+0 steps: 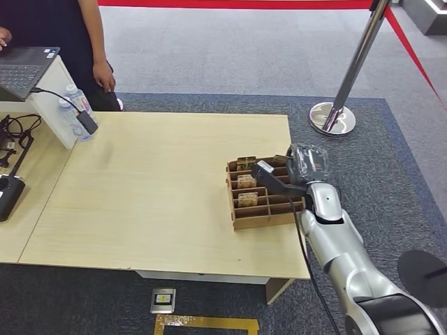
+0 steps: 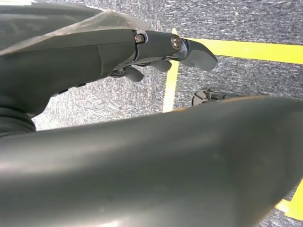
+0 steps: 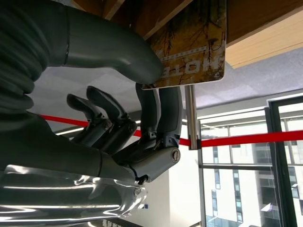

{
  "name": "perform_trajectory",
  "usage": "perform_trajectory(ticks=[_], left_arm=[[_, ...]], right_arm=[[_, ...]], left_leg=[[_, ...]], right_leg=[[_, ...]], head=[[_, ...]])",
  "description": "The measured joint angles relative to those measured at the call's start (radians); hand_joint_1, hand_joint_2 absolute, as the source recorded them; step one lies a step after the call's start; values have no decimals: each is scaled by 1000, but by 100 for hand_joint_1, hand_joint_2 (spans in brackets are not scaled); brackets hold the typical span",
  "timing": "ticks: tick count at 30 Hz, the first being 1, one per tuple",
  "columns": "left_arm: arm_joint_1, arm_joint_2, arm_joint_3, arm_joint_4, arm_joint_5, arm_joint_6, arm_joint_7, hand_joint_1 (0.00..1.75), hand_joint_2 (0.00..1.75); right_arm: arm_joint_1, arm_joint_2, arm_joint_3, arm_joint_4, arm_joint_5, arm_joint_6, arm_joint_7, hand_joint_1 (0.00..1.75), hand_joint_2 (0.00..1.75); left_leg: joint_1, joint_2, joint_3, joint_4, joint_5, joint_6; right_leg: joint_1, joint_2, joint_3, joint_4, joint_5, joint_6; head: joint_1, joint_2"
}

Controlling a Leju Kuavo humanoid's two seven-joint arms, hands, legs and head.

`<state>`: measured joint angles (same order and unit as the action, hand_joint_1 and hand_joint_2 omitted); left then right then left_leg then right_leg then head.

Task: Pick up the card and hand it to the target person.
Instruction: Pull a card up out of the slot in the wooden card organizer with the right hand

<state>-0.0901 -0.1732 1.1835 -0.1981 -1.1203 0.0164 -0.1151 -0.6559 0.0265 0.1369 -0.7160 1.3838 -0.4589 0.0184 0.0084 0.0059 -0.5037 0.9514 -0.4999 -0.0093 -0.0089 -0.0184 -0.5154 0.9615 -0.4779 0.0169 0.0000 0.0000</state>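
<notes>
Wooden table [image 1: 158, 181], carpeted hall w/ red barrier rope. Right hand [image 3: 143, 137] pinches card [image 3: 192, 45] thumb-to-fingers at cardboard tray [image 1: 263, 216]: pickup underway, lift and handover to person [image 1: 89, 42] pending. Left hand [image 2: 161, 52] hangs empty, fingers loosely apart.

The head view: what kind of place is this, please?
Probably a roped-off demo area in an office or exhibition hall: grey carpet, a stanchion with red belt, and a laptop beside the wooden table.

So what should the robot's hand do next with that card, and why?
Probably lift the card straight up. The right hand pinches it between thumb and fingers, but in the head view the hand is at the cardboard box, and the person stands across the table.
</notes>
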Motion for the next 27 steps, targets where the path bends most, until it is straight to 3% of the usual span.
perform_trajectory(ticks=[7,20,27], left_arm=[[0,-1,9,-3,9,3,-4,0,0],[7,-1,27,-8,25,8,-20,0,0],[5,-2,13,-5,10,-2,-35,0,0]], right_arm=[[93,-13,3,-216,-2,10,-25,175,175],[427,-127,50,-890,-31,31,-61,175,175],[422,-137,124,-1004,-68,26,-102,175,175]], left_leg=[[0,-1,0,0,0,0],[0,-4,-3,0,-1,0],[0,-1,-3,0,-2,0]], right_leg=[[0,-1,0,0,0,0],[0,-3,-1,0,-2,0],[-1,0,-3,0,-2,1]], head=[[0,0],[0,0],[0,0]])
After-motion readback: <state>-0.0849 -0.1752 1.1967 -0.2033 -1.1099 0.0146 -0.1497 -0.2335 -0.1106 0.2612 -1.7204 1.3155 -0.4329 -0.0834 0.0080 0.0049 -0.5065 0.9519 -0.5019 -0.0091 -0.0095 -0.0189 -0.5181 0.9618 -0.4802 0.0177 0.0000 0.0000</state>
